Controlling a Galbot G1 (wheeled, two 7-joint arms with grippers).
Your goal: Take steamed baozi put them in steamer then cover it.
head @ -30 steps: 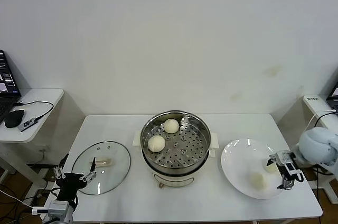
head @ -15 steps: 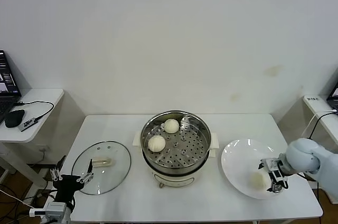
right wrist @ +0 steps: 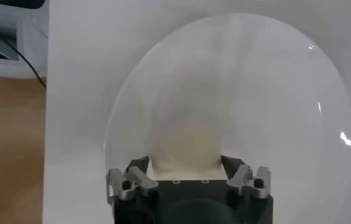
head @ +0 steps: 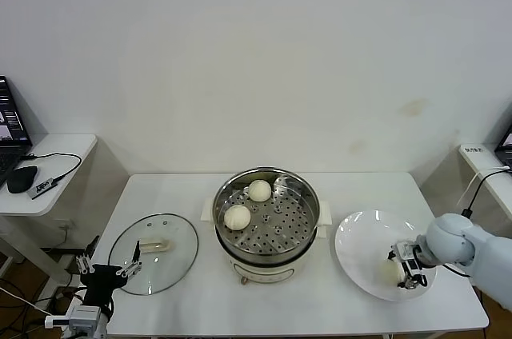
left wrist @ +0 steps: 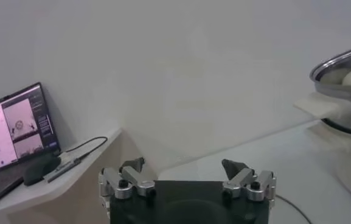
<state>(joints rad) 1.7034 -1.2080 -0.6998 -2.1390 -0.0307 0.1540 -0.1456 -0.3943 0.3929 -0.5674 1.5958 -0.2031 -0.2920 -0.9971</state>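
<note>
Stainless steel gleams at the middle of the white table (head: pixel 160 195): the round shiny steamer (head: pixel 266 223) stands open there on its white base, and two smooth cream-white baozi (head: pixel 238 217) sit on the left part of its perforated tray, one nearer, one farther. At the right, the flat white plate (head: pixel 360 243) carries a third bun (right wrist: pixel 184 148), and the right gripper (head: pixel 406 269) is low over the plate's near right part with that bun between its fingers (right wrist: pixel 134 175). They flank the bun on both sides; whether they already press on it I cannot tell. A fourth bun does not show clearly, as the gripper covers that part of the plate.

At the left, the round clear glass cover (head: pixel 154 253) with its cream oblong handle lies flat on the table. The left gripper (head: pixel 110 269) hangs at the near left edge just beside it, fingers (left wrist: pixel 132 171) spread wide and holding nothing.

The step in hand looks like the pickup of the third bun. Next, the grip should be gentle but firm, then a lift clear of the plate and a carry left to a bare spot of the tray.
</note>
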